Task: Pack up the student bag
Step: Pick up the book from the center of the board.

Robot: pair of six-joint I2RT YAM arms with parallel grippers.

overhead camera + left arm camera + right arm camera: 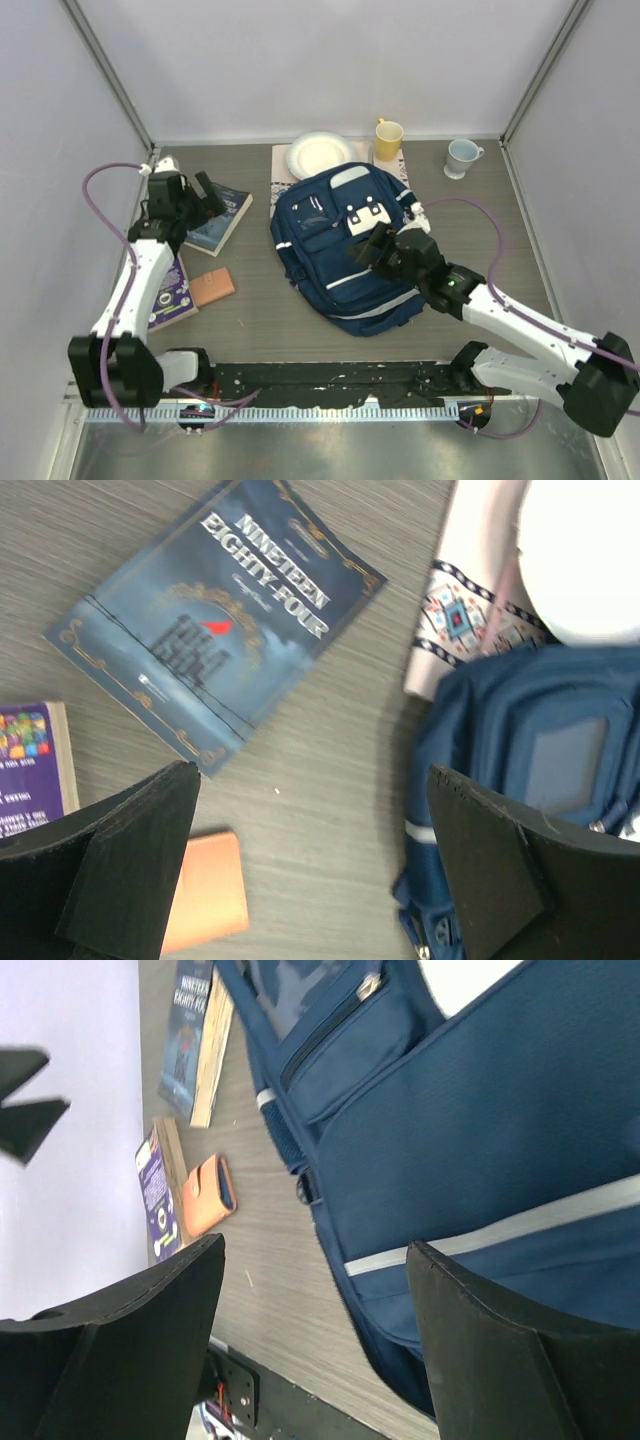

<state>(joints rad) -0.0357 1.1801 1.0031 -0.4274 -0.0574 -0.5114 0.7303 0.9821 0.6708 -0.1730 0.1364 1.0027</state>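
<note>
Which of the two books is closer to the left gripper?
The dark blue Nineteen Eighty-Four, just ahead of the open left gripper; the purple book lies further back, toward that arm's base.

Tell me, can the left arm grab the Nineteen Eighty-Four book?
Probably yes. The left gripper hangs open close to the book, and nothing lies on it or stands between them.

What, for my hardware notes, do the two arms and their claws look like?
Both the left arm and right arm have white link shells with black joints, and a thin purple cable loops along each. The left claw and right claw have two broad, matte black fingers.
</note>
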